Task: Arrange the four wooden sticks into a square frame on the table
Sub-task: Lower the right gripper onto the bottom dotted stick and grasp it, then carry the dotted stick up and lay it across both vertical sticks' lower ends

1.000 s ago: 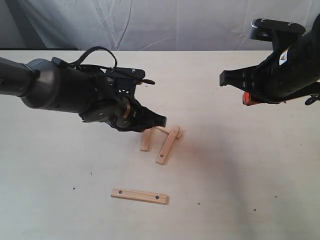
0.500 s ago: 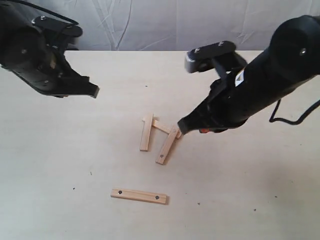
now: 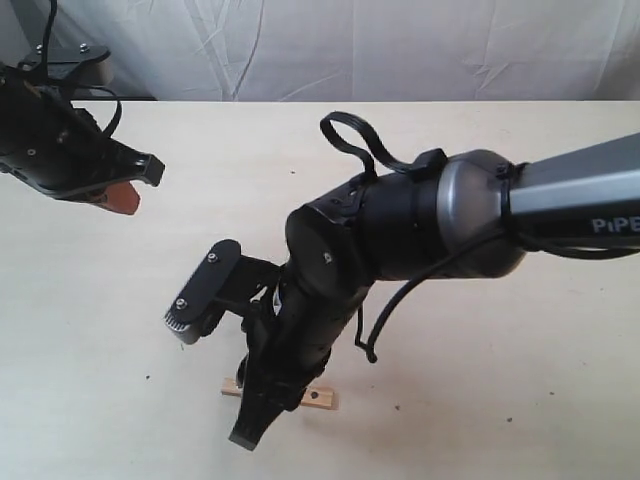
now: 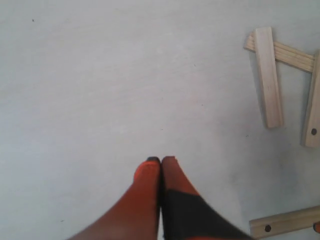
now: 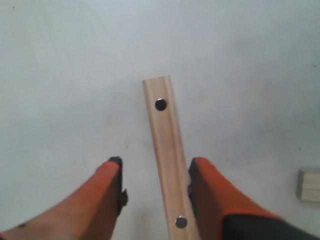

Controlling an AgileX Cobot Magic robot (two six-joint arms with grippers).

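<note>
A wider wooden stick (image 5: 167,150) with a dark hole near each end lies flat on the table (image 3: 520,400). My right gripper (image 5: 155,167) is open and straddles it, with the stick closer to one orange finger (image 5: 210,185). In the exterior view only this stick's two ends (image 3: 320,398) show under the right arm (image 3: 400,240). The other three sticks show in the left wrist view as a loose cluster: a plain one (image 4: 267,75) lying across a thin one (image 4: 292,54), and a holed one (image 4: 312,110) beside them. My left gripper (image 4: 160,160) is shut and empty over bare table.
The left arm (image 3: 60,150) hangs at the far left near the table's back edge, its orange finger (image 3: 120,197) showing. A wrinkled white cloth (image 3: 350,45) backs the table. The end of another stick (image 5: 309,185) lies a little aside of the right gripper.
The left arm pulled back from the stick cluster to the far left. The right arm swung across from the right, past the cluster, down over the lone holed stick at the front.
</note>
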